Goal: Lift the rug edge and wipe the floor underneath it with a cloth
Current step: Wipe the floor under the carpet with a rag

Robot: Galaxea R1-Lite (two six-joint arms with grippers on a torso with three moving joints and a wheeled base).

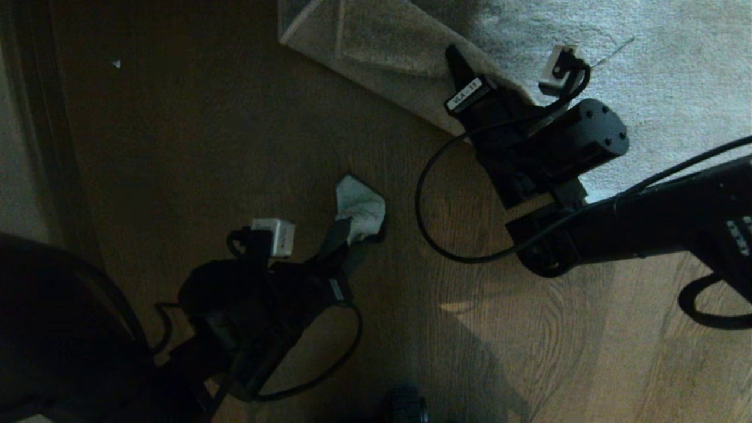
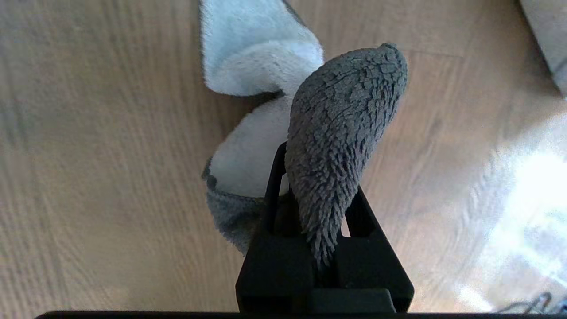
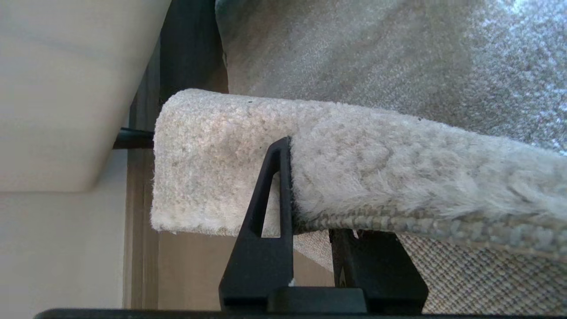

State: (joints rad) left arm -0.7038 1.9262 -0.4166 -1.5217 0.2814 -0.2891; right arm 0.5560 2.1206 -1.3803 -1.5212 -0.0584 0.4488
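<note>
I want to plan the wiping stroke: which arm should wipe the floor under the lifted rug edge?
Left. The left gripper is shut on the cloth over the floor; the right gripper is clamped on the rug edge, holding it up.

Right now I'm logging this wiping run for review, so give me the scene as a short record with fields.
left gripper: shut on the cloth, over the floor
right gripper: shut on the rug edge, holding it lifted
rug: edge folded back, woven underside showing
cloth position: on bare planks, apart from the rug
</note>
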